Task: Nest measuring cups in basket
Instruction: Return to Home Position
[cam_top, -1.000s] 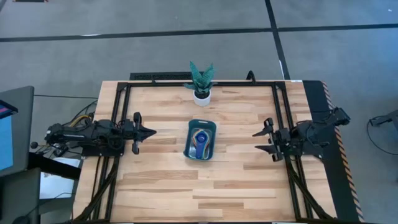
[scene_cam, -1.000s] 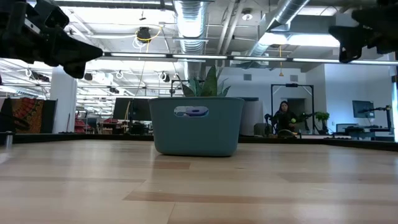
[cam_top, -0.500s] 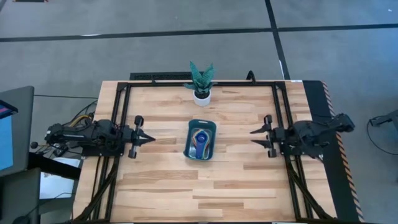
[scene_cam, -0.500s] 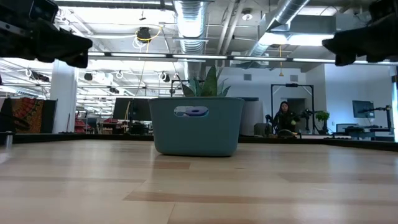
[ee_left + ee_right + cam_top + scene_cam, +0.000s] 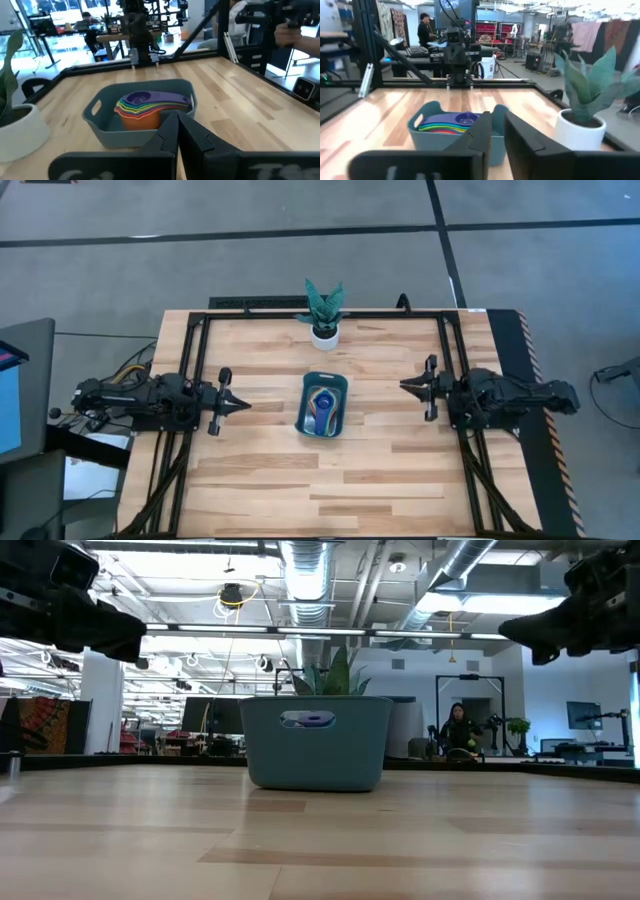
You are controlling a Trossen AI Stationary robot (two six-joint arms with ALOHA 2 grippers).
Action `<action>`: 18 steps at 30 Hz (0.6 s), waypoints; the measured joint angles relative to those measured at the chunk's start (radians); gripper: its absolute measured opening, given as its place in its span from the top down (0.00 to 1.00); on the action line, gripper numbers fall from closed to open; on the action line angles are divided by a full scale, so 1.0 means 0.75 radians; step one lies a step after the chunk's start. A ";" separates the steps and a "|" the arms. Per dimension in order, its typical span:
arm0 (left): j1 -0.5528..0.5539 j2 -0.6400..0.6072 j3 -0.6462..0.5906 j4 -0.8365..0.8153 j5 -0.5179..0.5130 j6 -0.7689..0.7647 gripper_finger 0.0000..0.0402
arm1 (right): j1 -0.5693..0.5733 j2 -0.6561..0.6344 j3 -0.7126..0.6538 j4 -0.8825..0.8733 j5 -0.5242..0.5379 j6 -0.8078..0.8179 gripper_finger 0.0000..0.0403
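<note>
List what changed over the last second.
The right gripper shifted toward the far edge of the table as its arm straightened; the left gripper drifted slightly toward the near edge. Nothing was gripped or released. The basket, the nested measuring cups and the plant stayed put.

Teal basket [image 5: 315, 743] — plant [image 5: 333, 675] behind
</note>
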 joint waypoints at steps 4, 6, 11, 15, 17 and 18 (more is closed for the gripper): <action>0.001 0.001 0.000 -0.002 -0.055 -0.023 1.00 | -0.030 0.007 -0.001 -0.020 -0.072 0.047 0.96; 0.002 0.001 0.000 -0.002 -0.051 -0.026 1.00 | -0.033 0.000 -0.001 -0.021 -0.083 0.049 0.97; 0.001 0.002 -0.001 -0.005 -0.031 -0.022 1.00 | -0.034 0.025 -0.001 -0.029 -0.074 0.051 0.95; 0.001 0.049 -0.001 -0.005 -0.033 -0.048 1.00 | -0.039 0.093 -0.002 -0.030 -0.057 -0.002 0.97; 0.001 0.097 -0.001 -0.005 -0.035 -0.060 1.00 | -0.039 0.129 -0.002 -0.031 -0.058 -0.028 0.97; 0.001 0.124 -0.001 -0.005 -0.035 -0.067 1.00 | -0.039 0.145 -0.002 -0.031 -0.058 -0.022 0.96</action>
